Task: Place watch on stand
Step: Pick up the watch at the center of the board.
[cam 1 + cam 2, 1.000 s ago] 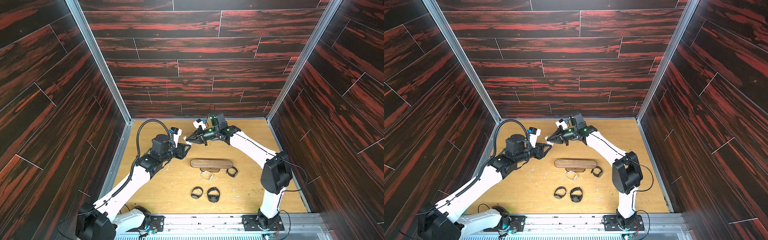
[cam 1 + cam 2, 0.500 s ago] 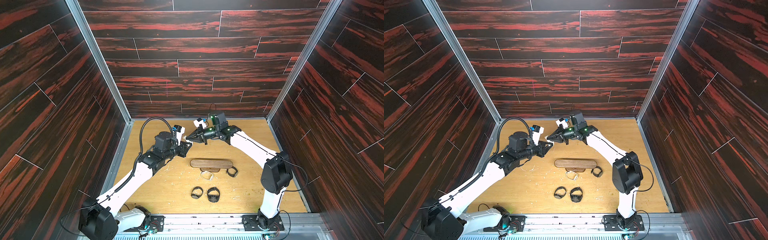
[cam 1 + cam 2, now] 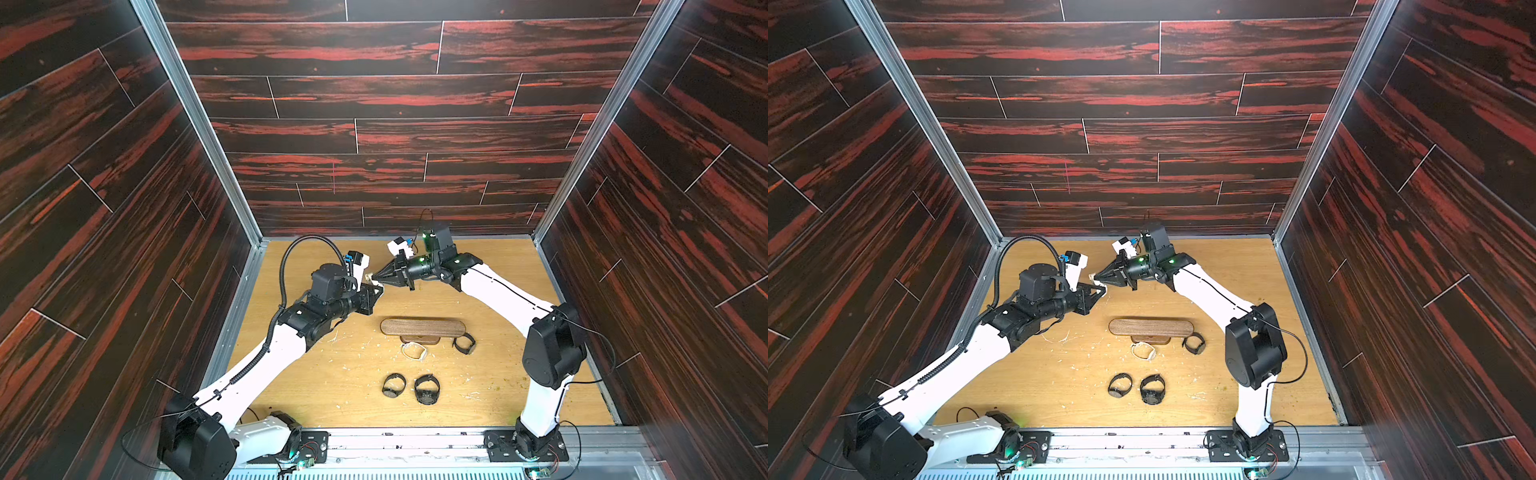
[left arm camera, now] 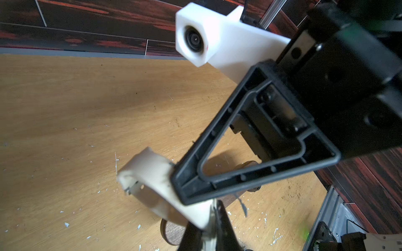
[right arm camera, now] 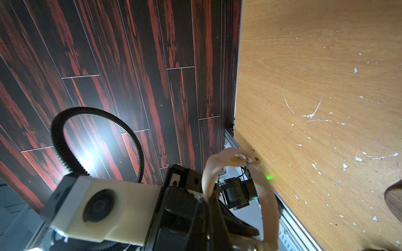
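Note:
A cream-strapped watch (image 3: pixel 371 279) (image 3: pixel 1096 279) hangs in the air above the back left of the table, between both grippers. My right gripper (image 3: pixel 375 277) (image 3: pixel 1096 276) is shut on its strap. My left gripper (image 3: pixel 376 289) (image 3: pixel 1101 291) meets it from the left and is shut on the same watch. In the left wrist view the strap (image 4: pixel 152 173) is pinched in my left gripper (image 4: pixel 210 234). The right wrist view shows the strap loop (image 5: pixel 267 200) rising from my right gripper (image 5: pixel 212 208). The stand (image 3: pixel 422 327) (image 3: pixel 1150 327), a dark-brown bar, sits bare mid-table.
By the stand's base lie another cream watch (image 3: pixel 414 352) and a black watch (image 3: pixel 464 343). Two black watches (image 3: pixel 393 385) (image 3: pixel 427 389) lie nearer the front. White flecks litter the wooden table (image 3: pixel 332 374). Dark red-streaked walls enclose three sides.
My left arm has barely moved, but its jaws have shut on the watch strap. The right gripper has stayed put, still gripping the watch.

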`<state>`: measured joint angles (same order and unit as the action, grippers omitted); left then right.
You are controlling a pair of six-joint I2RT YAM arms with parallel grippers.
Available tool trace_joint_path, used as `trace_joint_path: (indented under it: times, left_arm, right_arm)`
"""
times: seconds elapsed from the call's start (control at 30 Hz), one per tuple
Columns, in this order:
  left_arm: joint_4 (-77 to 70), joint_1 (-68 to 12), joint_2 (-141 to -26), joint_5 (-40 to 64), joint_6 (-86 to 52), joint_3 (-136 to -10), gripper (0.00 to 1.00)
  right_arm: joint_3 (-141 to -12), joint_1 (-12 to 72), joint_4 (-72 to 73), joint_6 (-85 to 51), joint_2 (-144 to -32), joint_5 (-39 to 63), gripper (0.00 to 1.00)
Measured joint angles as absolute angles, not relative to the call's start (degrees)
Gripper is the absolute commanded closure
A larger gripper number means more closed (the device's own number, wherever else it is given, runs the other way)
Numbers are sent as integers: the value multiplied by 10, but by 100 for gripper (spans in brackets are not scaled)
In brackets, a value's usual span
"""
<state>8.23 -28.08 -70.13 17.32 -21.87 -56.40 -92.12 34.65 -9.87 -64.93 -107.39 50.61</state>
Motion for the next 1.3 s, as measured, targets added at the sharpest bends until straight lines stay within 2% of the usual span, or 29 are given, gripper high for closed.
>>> trace_joint_path:
  times: [0.43,1.0,1.3]
  left_arm:
    - [83,-280,-698,173,-247,-564,100]
    - [63,-280,-702,274,-251,-571,100]
    - [47,-273,-703,298,-268,-573,100]
  right_arm:
    - [-905,342,-102,-632,-1053,495,73]
    - [-881,326,-138,-559,-1011,467,68]
    - [-809,305,-95,-536,-963,487,66]
